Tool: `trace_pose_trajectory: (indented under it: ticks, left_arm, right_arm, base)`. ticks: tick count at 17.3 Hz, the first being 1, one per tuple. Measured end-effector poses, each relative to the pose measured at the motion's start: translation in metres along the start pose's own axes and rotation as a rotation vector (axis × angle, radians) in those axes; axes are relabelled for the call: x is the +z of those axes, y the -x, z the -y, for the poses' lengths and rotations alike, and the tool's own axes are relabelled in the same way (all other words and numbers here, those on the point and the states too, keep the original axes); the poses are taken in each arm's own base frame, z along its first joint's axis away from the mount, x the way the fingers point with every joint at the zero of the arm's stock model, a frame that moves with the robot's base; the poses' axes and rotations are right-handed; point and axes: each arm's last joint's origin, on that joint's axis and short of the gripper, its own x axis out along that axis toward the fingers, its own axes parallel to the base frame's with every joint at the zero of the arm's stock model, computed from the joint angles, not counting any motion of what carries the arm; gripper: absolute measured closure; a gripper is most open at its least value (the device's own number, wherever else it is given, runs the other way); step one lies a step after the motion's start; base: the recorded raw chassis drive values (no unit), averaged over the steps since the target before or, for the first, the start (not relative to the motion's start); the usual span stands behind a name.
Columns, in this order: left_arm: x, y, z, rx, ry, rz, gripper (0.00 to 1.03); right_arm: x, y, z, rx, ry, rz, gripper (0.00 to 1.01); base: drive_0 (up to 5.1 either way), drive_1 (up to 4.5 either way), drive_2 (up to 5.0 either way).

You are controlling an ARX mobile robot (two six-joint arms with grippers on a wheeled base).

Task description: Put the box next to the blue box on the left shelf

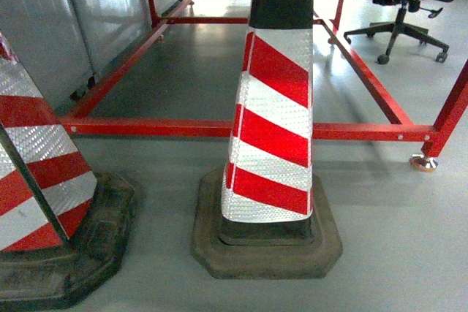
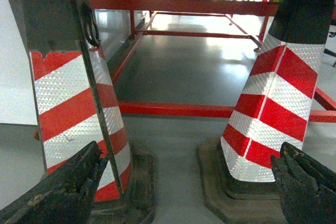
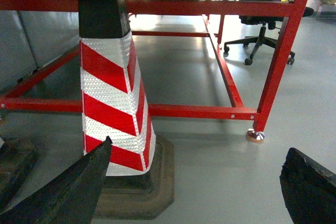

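Neither the box to place nor left shelf in any view; both pincers, left (image 2: 181, 182) and right (image 3: 197, 187), gape apart, empty, facing striped cones (image 1: 272, 129) at 12 o'clock, so direction and nearer arm cannot be judged.

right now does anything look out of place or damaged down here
Nothing is spilled or toppled. Two red-and-white striped traffic cones, the centre cone and the left cone, stand upright on black bases before a red steel frame. The left cone's red paint is whole near its top. A blue crate shows in the far background.
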Motion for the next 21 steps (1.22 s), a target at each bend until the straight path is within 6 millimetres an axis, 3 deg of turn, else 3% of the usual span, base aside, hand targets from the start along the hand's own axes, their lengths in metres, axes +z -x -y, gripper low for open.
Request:
trace_pose_trajectory:
  ticks: [21]
  left_arm:
    - [-0.0003, 0.0, 0.0, 0.0, 0.0, -0.003, 0.05]
  right_arm:
    - [-0.0002, 0.0, 0.0, 0.0, 0.0, -0.002, 0.03]
  base:
    - [0.0, 0.0, 0.0]
